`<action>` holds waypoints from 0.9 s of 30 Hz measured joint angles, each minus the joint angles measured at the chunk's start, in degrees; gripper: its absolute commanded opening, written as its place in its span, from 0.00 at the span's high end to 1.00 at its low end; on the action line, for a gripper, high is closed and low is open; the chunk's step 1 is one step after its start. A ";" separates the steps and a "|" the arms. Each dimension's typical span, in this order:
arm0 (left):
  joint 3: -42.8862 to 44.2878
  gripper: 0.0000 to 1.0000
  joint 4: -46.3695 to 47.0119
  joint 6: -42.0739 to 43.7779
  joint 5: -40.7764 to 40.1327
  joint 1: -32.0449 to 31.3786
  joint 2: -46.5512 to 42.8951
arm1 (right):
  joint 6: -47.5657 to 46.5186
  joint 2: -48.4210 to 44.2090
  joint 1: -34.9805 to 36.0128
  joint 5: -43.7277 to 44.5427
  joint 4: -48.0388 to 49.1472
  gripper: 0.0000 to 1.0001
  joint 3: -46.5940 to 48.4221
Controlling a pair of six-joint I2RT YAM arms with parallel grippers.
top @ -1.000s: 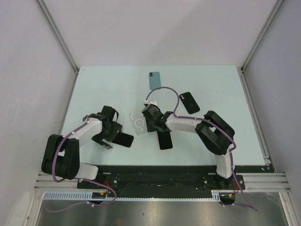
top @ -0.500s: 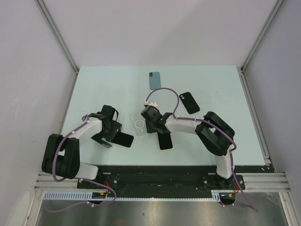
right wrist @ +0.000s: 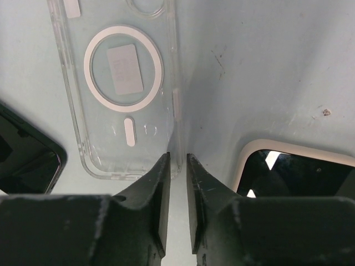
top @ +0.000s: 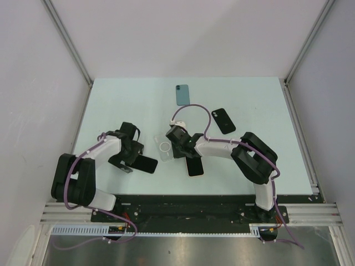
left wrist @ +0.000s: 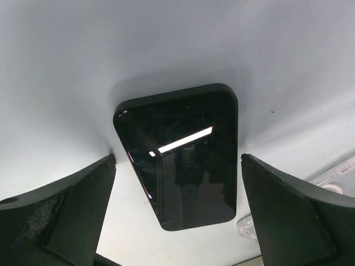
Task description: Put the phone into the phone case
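R gripper (right wrist: 177, 166) is edging left w/ the clear MagSafe case (right wrist: 119, 83), jaws easing to a slit astride its side wall; can't tell if it's still pinching. L gripper (left wrist: 177, 160) is hanging wide apart over the black phone (left wrist: 180, 147), which is lying flat just beside the case. Prob. best: L closing squarely on the phone's long edges and keeping it level, R steadying the case.

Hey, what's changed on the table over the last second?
The right end effector edged slightly left at the rim of the clear case, jaws a sliver apart. The left end effector stays open over the black phone; the teal phone hasn't moved.
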 measured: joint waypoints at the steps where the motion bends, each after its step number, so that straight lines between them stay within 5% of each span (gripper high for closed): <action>1: 0.28 0.01 -0.33 -0.07 -0.02 0.00 0.35 | 0.13 -0.13 0.11 0.00 -0.22 0.72 -0.07; 19: 2.47 0.30 -3.67 -1.68 0.02 0.33 3.34 | -0.04 -5.73 1.25 -0.20 -4.85 0.61 -1.31; 27: 6.01 0.44 -4.22 7.54 0.96 0.33 6.80 | -0.31 -11.02 1.29 -0.22 -4.68 0.57 -1.31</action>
